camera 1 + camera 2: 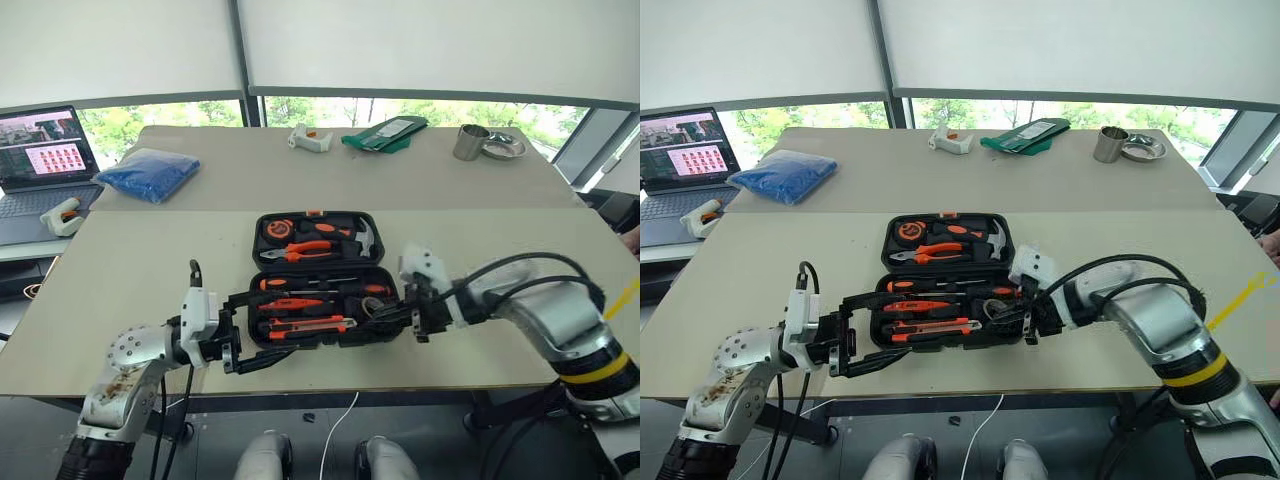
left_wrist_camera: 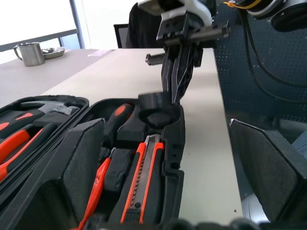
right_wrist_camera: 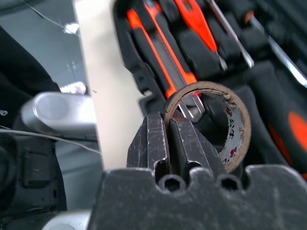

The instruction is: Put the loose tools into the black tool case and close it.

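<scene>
Window blinds backed a beige desk (image 1: 140, 290) whose near edge carried the open black tool case (image 1: 318, 278), tools seated. Right hand (image 3: 181, 143) pinched a tape roll (image 3: 225, 122) over the case's right end; left hand (image 1: 232, 340) gaped beside it. Judged next: seat the roll, then fold the lid.

We see left gripper (image 1: 232, 338) low at left, fingers spread wide, pointing toward right arm, holding nothing. Left forearm reaches in from lower left. Right gripper (image 1: 412, 312) angled down and toward left, fingers (image 3: 169, 143) pressed together. Right forearm bends in from right, cables looping over wrist.
</scene>
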